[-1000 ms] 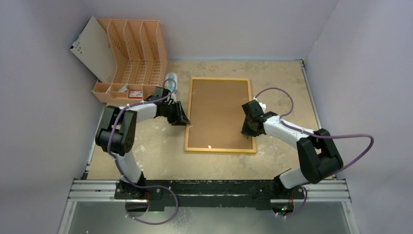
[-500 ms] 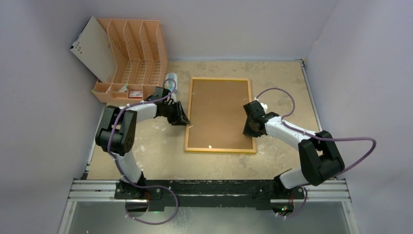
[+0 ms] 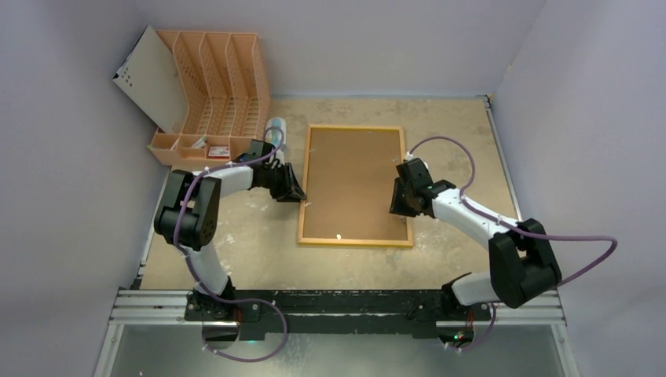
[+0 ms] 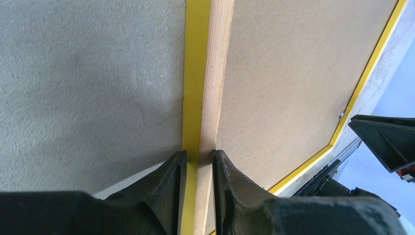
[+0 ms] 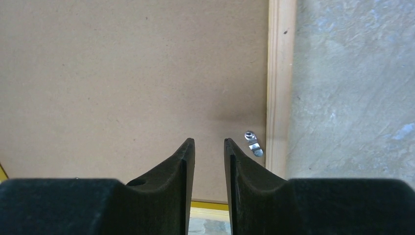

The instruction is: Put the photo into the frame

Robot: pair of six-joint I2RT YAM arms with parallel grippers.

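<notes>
The frame (image 3: pixel 305 169) lies face down on the table, its brown backing board (image 3: pixel 353 181) filling it. My left gripper (image 3: pixel 298 195) is shut on the frame's left edge; in the left wrist view its jaws (image 4: pixel 199 154) pinch the yellow rim and wood edge (image 4: pixel 195 73). My right gripper (image 3: pixel 399 203) hovers over the backing board near the frame's right edge. Its jaws (image 5: pixel 209 143) stand a little apart with nothing between them, beside a small metal clip (image 5: pixel 253 143) at the wood edge (image 5: pixel 280 73). The photo's printed side shows in no view.
An orange slotted file rack (image 3: pixel 216 86) stands at the back left, with a white panel (image 3: pixel 145 75) leaning on its left side. A clear cylinder (image 3: pixel 275 129) lies between the rack and the frame. Grey walls close in the table on three sides.
My right gripper has shifted slightly toward the far side along the frame's right edge, and its elbow swung outward to the right. The left arm and the frame have not moved.
</notes>
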